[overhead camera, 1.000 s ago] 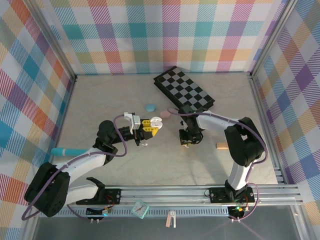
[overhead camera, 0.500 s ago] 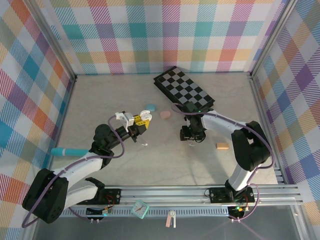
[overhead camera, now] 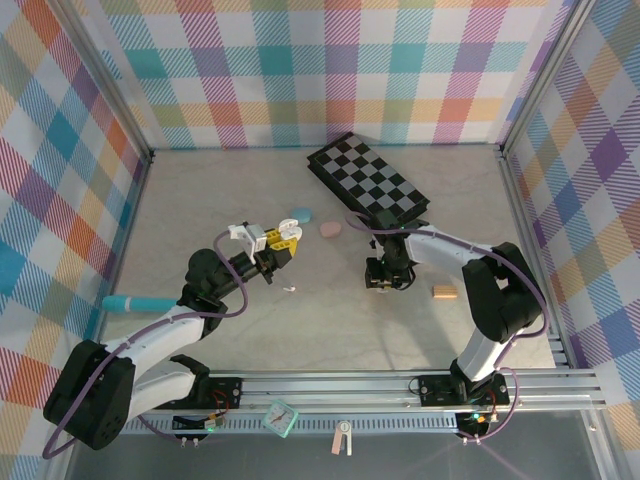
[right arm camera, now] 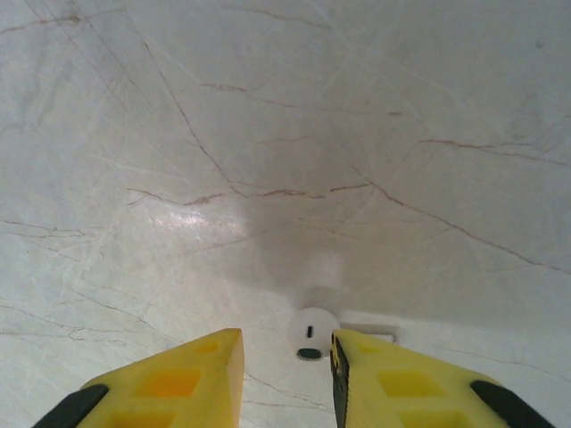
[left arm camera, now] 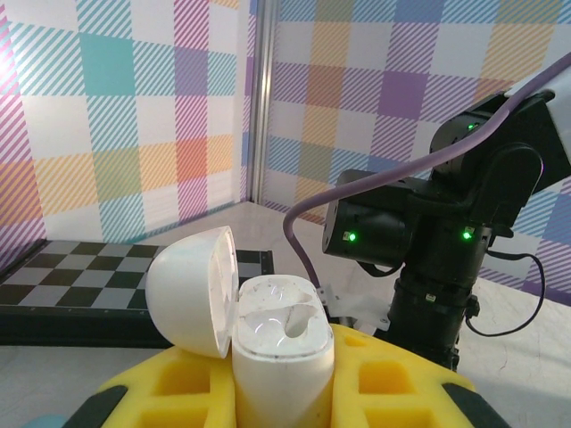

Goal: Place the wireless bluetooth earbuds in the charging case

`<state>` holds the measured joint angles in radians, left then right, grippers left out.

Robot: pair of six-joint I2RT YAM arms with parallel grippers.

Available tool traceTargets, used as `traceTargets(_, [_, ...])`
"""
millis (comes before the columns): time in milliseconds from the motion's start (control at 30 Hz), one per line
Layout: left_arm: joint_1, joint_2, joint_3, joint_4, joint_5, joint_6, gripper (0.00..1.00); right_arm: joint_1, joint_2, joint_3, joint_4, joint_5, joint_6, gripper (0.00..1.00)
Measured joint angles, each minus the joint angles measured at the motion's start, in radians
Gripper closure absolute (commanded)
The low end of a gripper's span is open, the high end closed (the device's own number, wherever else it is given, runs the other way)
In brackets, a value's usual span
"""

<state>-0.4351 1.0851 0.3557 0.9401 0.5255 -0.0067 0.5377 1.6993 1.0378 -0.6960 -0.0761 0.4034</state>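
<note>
- Earbud [right arm camera: 310, 334]: tiny, white, rounded, w/ a dark slot & a dark oval mark. It lies on the surface [right arm camera: 268, 134] between the tips of my right tool [right arm camera: 285, 361], close to one finger w/ a gap to the other.
- Changed in the last sec: my right arm shifted slightly & settled over the bud. My left arm drew the case back, away from centre.
- Right tool: part open, straddling the bud, no grip yet.
- Left tool [left arm camera: 281, 397]: clamped on the white charging case [left arm camera: 278, 343], lid flipped open, wells look empty.
- Meaning, I reckon: pick-up comes next, nothing seated so far.
</note>
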Motion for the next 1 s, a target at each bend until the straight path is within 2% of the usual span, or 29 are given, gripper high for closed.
traceTargets(433, [0.0, 0.0, 0.0, 0.0, 0.004, 0.0, 1.0, -0.001, -0.031, -0.084, 0.024, -0.085, 0.025, 0.69])
traceTargets(533, [0.0, 0.002, 0.0, 0.0, 0.005, 0.0, 1.0, -0.001, -0.052, -0.117, 0.066, -0.15, 0.051, 0.66])
traceTargets(667, [0.0, 0.006, 0.0, 0.0, 0.005, 0.0, 1.0, -0.001, -0.082, -0.151, 0.111, -0.243, 0.1, 0.55])
traceTargets(767, [0.0, 0.006, 0.0, 0.0, 0.007, 0.0, 1.0, -0.006, -0.132, -0.155, 0.135, -0.279, 0.126, 0.52])
traceTargets(867, [0.0, 0.006, 0.0, 0.0, 0.007, -0.001, 1.0, -0.01, -0.186, -0.151, 0.127, -0.257, 0.128, 0.5])
traceTargets(1000, [0.0, 0.006, 0.0, 0.0, 0.006, -0.001, 1.0, -0.015, -0.177, -0.128, 0.093, -0.197, 0.1, 0.43])
